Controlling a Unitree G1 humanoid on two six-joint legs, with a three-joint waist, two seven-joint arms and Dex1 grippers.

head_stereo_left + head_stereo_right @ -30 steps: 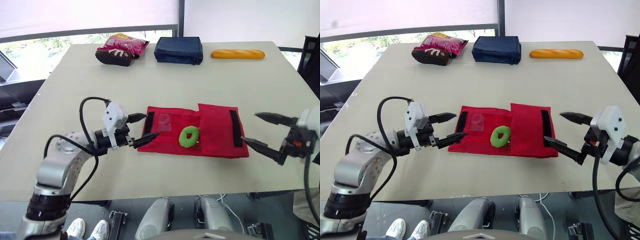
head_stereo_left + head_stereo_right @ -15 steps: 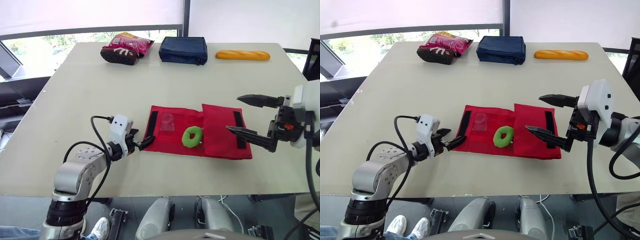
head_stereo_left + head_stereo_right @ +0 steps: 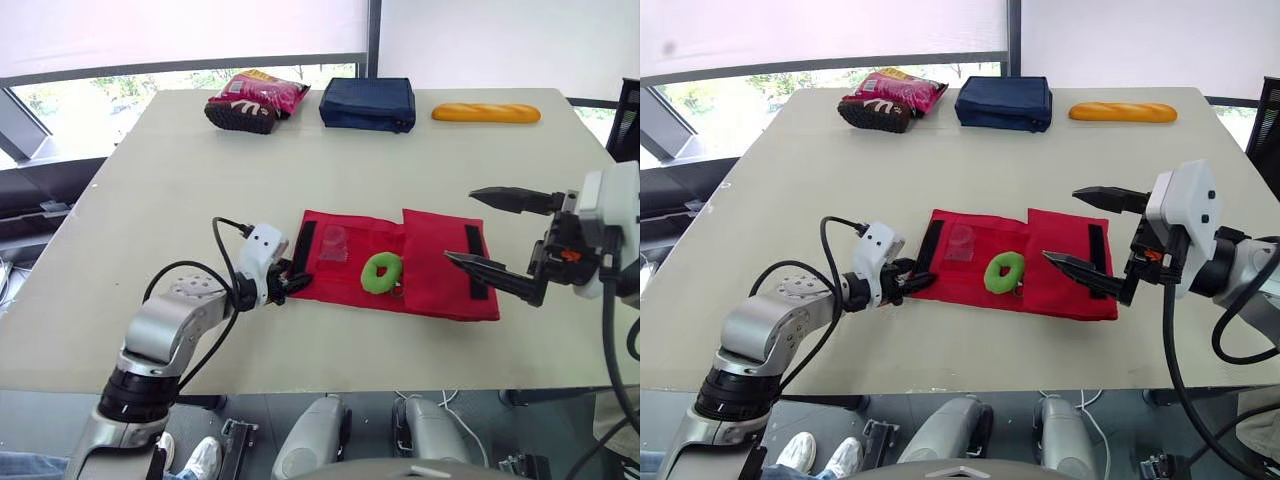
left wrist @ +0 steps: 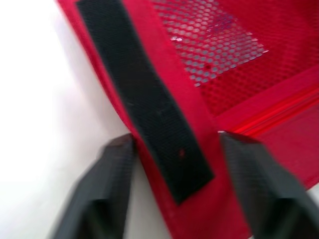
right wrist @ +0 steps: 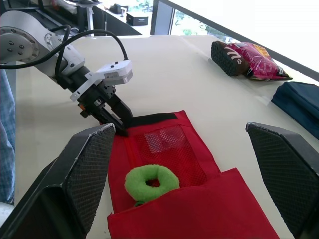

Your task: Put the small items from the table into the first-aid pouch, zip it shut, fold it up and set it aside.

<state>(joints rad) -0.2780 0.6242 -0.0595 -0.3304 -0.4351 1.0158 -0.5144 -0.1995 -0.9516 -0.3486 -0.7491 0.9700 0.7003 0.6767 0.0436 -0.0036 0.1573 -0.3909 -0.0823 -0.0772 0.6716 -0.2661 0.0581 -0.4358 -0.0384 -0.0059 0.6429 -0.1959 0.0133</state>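
Note:
The red first-aid pouch (image 3: 430, 270) lies opened flat at mid-table, a black hook-and-loop strip near each end. A green ring (image 3: 381, 272) rests on its middle, beside a mesh pocket (image 3: 333, 243) with something clear inside. My left gripper (image 3: 290, 283) is at the pouch's left edge, its fingers (image 4: 112, 174) closing in on the flap that carries the left strip (image 4: 149, 104). My right gripper (image 3: 1059, 223) hovers open above the pouch's right end, over the right strip (image 3: 475, 262), with nothing between its fingers.
Along the far edge lie a red snack bag (image 3: 253, 100), a navy blue pouch (image 3: 367, 103) and a bread loaf (image 3: 486, 113). The table's front edge runs just below the red pouch.
My left gripper has slid right onto the pouch's left flap and its fingers have partly closed. The right gripper has risen and moved left over the pouch, still open. The camera shifted.

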